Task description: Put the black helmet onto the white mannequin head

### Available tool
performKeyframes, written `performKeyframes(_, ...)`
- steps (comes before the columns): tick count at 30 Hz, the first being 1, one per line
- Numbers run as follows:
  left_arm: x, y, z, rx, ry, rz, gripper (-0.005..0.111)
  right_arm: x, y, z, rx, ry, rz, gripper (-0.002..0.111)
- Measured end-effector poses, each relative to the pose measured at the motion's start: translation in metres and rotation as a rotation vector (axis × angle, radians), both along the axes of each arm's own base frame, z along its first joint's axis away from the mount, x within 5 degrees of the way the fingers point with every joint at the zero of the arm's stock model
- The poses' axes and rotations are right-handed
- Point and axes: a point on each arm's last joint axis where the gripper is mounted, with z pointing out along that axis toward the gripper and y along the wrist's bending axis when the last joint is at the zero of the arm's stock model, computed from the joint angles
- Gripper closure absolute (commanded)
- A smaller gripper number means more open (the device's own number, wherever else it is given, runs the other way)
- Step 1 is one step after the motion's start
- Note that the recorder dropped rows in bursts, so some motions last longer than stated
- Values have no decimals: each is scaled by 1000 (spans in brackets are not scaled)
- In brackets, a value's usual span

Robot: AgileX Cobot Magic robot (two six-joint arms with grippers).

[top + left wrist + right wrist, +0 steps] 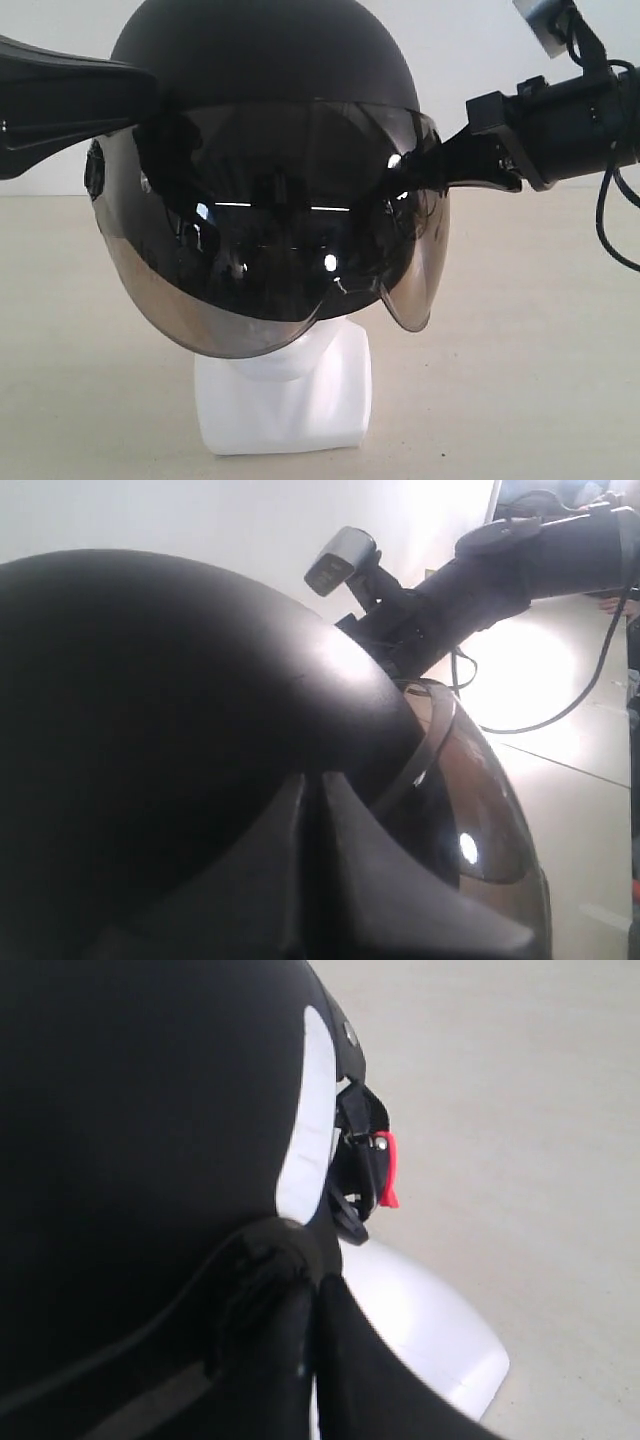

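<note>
Where helmet (pixel 265 60) sits: low over head (pixel 285 400), only neck and base showing above table (pixel 520 350).
Left tool (pixel 313 790): nearly closed, pinching helmet's side edge.
Right tool (pixel 315 1290): likewise, opposite side.
Handling: probably stiff, slick, bulky; grip the rim.

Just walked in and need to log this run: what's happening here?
Two robot arms hold a black helmet, the left gripper at one side, the right gripper at the other. It is down over a white mannequin head on the table: the dark visor hides the face, and only chin, neck and base show below. Neither gripper has let go yet.
</note>
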Motion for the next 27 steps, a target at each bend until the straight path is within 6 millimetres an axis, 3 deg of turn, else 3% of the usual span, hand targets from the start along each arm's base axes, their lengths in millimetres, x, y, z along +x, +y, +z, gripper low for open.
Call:
performKeyframes(16,4,9,-3,23,-4,33,102,-7,-2,11,1,-11,-18,109)
performKeyframes(27,4,13,0,17,-21,59,102,-12,15,9,-58,-43,6,109)
